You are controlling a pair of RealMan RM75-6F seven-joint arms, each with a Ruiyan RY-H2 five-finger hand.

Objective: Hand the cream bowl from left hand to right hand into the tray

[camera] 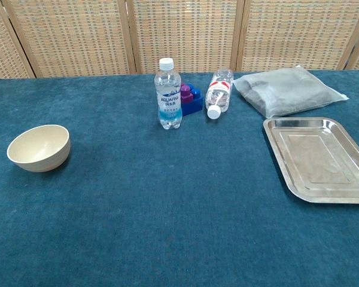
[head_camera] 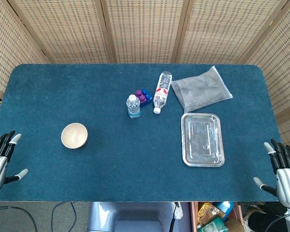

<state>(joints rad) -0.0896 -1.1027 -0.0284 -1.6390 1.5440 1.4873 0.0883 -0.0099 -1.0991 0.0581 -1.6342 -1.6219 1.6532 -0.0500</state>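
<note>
The cream bowl [head_camera: 74, 136] [camera: 39, 147] stands upright and empty on the blue table, left of centre. The empty metal tray [head_camera: 202, 139] [camera: 321, 158] lies flat on the right side. My left hand [head_camera: 1, 155] hovers at the table's left front corner, fingers apart, holding nothing, well left of the bowl. At the right front corner my right hand [head_camera: 282, 173] is likewise spread and empty, to the right of the tray. Neither hand shows in the chest view.
Mid-table stands an upright water bottle [head_camera: 133, 106] [camera: 168, 93] beside purple and blue blocks [head_camera: 144, 96] [camera: 189, 98]. A second bottle [head_camera: 161, 92] [camera: 218, 93] lies on its side. A grey plastic bag [head_camera: 201, 89] [camera: 288, 89] lies behind the tray. Wicker screens back the table.
</note>
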